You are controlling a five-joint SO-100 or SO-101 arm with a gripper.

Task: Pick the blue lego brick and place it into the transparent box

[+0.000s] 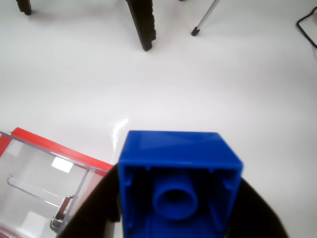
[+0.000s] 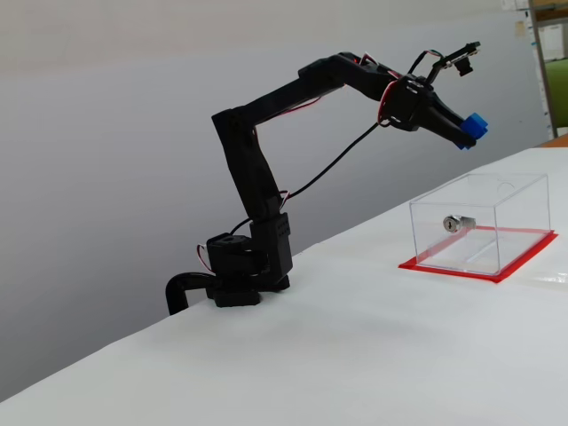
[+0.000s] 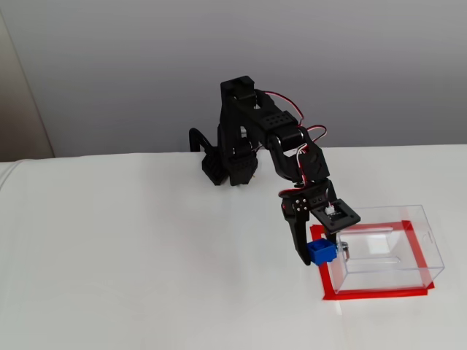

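Nearest the wrist camera, the blue lego brick point(image 1: 179, 186) shows its hollow underside, clamped between the two jaws of the gripper point(image 1: 181, 218), which are closed on its side walls. We judge it light, rigid and smooth, so flat opposite faces suit the grip. In a fixed view it hangs high above the table point(image 2: 355, 355), left of the transparent box point(image 2: 484, 222).

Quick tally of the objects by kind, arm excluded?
Brick: 1, blue, held in the gripper
Box: 1, clear with a red base
Lock: 1, silver, on the box wall
Total: 3
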